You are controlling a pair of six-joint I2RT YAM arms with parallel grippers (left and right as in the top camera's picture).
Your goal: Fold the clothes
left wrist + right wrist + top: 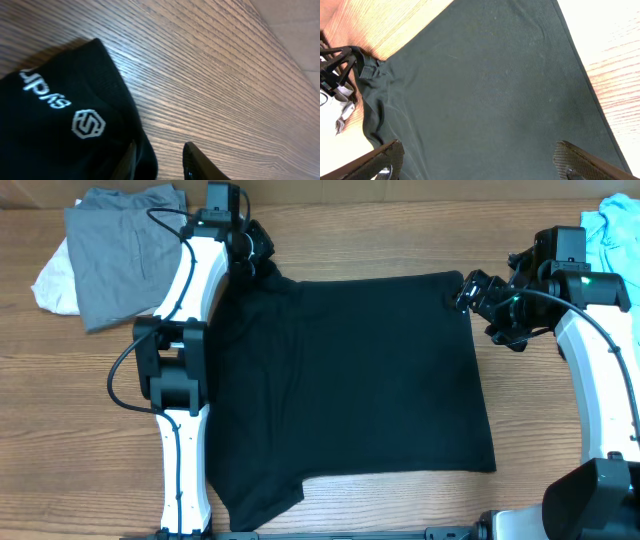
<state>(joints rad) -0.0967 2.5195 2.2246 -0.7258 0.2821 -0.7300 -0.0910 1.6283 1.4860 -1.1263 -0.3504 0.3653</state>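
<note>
overhead, looking down: big black short-sleeved shirt (360,380) spread flat in the middle of the wooden table (70,440), mostly smooth, with no fold made yet. at its far left corner, the left gripper (256,258); at its far right corner, the right gripper (472,292). probably set one at each far corner so as to lift that edge together and bring it over for a first fold. from the left wrist, two dark fingers (200,162) partly apart, the shirt's edge lying in the gap beside a strip of bare wood, not squeezed as far as can be seen. close by on the cloth, small white label marks (87,124). from the right wrist, fingers (582,160) spread wide over the black cloth, holding nothing. looks like a grab about to happen, not done yet. could go wrong if only one side got picked up, leaving the shirt pulled crooked. off to the far left, a grey garment (125,250) lying partly on a white garment (52,280), both crumpled and waiting. at the far right corner, a bit of a light blue garment (612,225), just past the right arm. underneath it all, brown wood with long straight lines in the grain, with a paler strip along the far edge. nothing else of the room to be seen.
</note>
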